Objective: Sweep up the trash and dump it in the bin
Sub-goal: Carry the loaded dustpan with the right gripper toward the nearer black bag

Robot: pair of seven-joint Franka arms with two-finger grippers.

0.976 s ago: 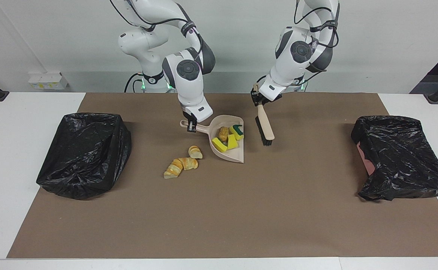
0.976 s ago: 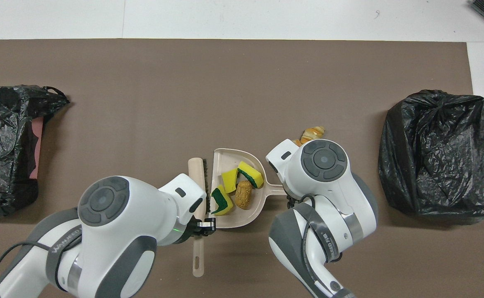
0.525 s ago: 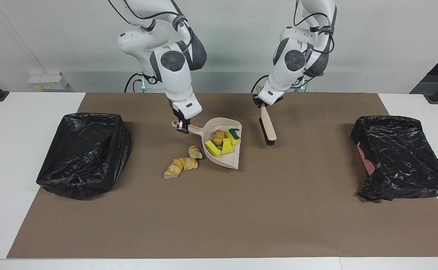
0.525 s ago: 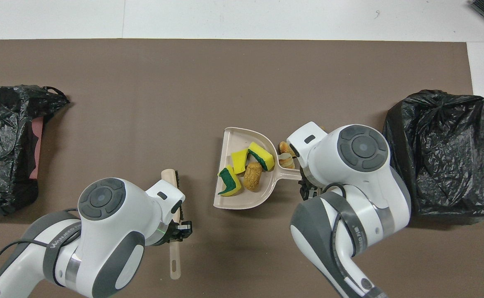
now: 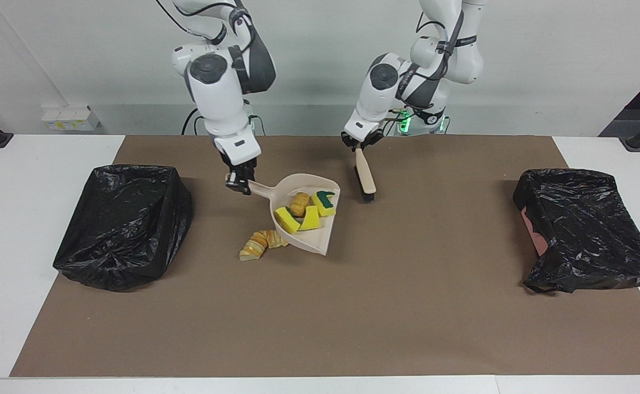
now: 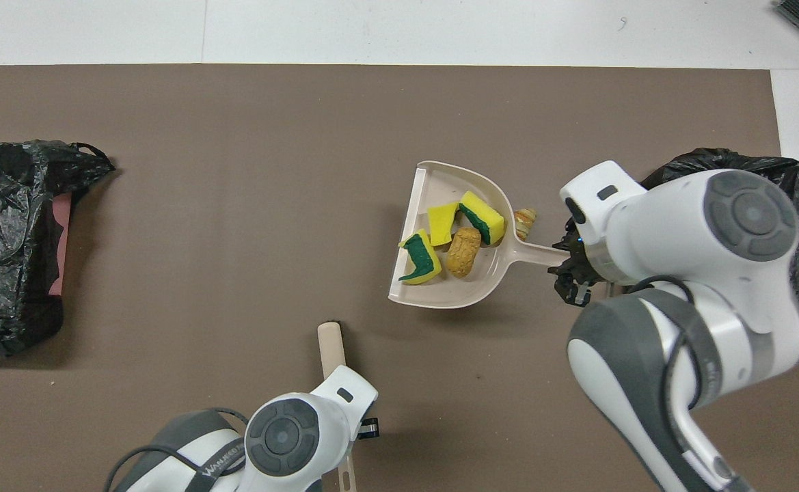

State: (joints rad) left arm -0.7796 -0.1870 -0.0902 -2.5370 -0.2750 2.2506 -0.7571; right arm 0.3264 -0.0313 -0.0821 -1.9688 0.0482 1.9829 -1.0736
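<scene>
Right gripper [image 5: 241, 183] pinches the handle of the beige plastic dustpan [image 5: 309, 219], held raised and tilted over the brown mat [image 5: 320, 306], forearm angled down. In the pan: three yellow sponge wedges [image 5: 303, 216] and a brown crusty lump [image 5: 298, 203]. Golden croissant pieces [image 5: 259, 243] lie on the mat beside it. Left gripper [image 5: 359, 143], fingers clamped on the beige black-bristled brush [image 5: 364, 175], holds it nearly level on its side, close to the mat.

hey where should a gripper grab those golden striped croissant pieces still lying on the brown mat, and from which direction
Take the golden-striped croissant pieces from straight above, fingers closing across the narrow width of one curved piece. They lie flat on the brown mat, close beside the raised beige dustpan that the right gripper holds, so a sideways approach looks crowded.
</scene>
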